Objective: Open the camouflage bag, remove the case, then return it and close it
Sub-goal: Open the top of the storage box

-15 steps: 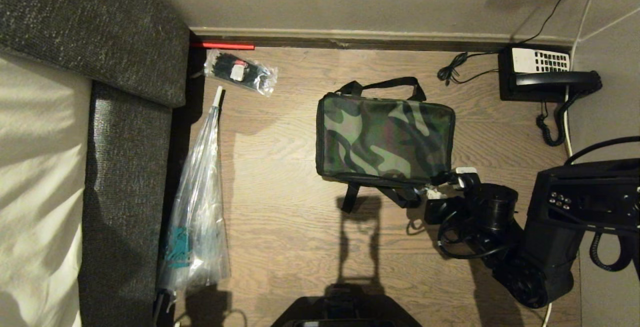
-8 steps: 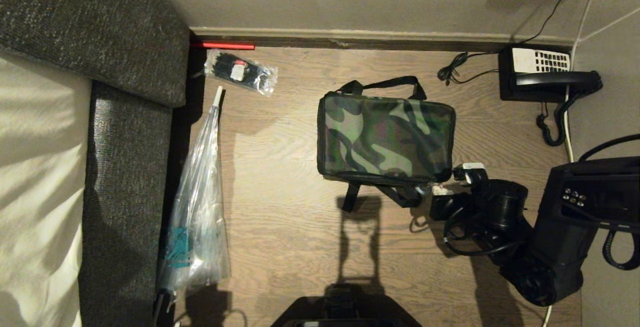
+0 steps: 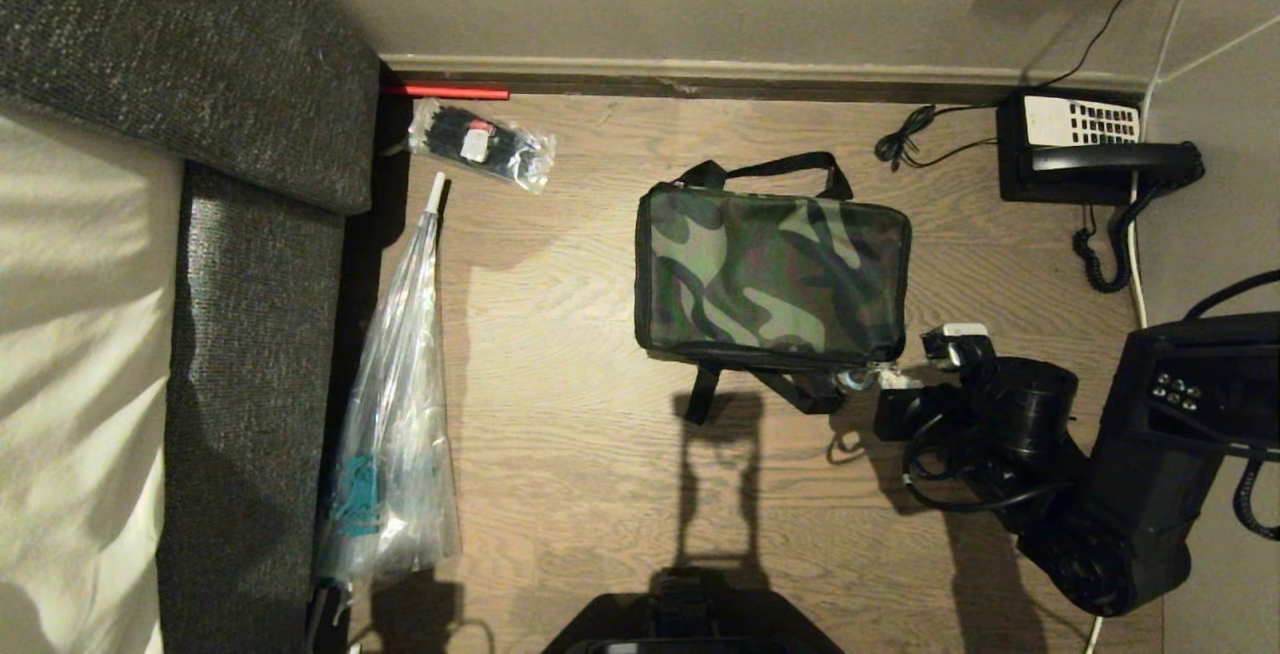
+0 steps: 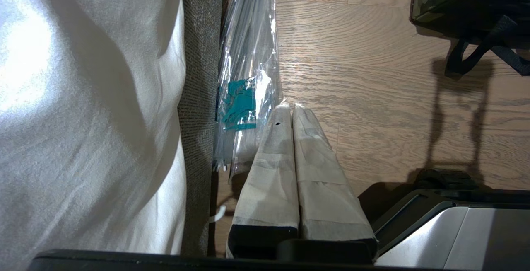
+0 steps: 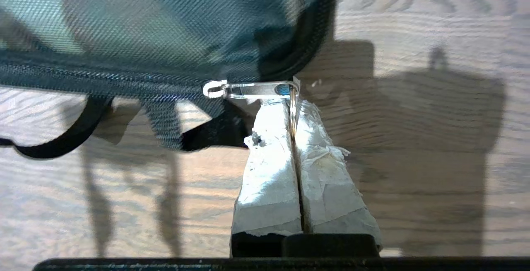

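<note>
Telephone (image 3: 1090, 149) and plastic sleeve (image 3: 395, 414) flank camouflage bag (image 3: 770, 269) on floor; right gripper (image 5: 293, 104) clenched on zipper ring (image 5: 292, 113).

The boxy green, brown and black camouflage fabric bag (image 3: 770, 276) lies zipped, so nothing inside it can be seen. In the right wrist view its upper part runs off the edge and the weave nearest the lens is blurred. The black right arm (image 3: 1130, 474) is cut by the head view's right edge. The long clear plastic sleeve (image 3: 395, 414) loses its lower end in shadow, and its teal label (image 4: 238, 105) is too small to read.
</note>
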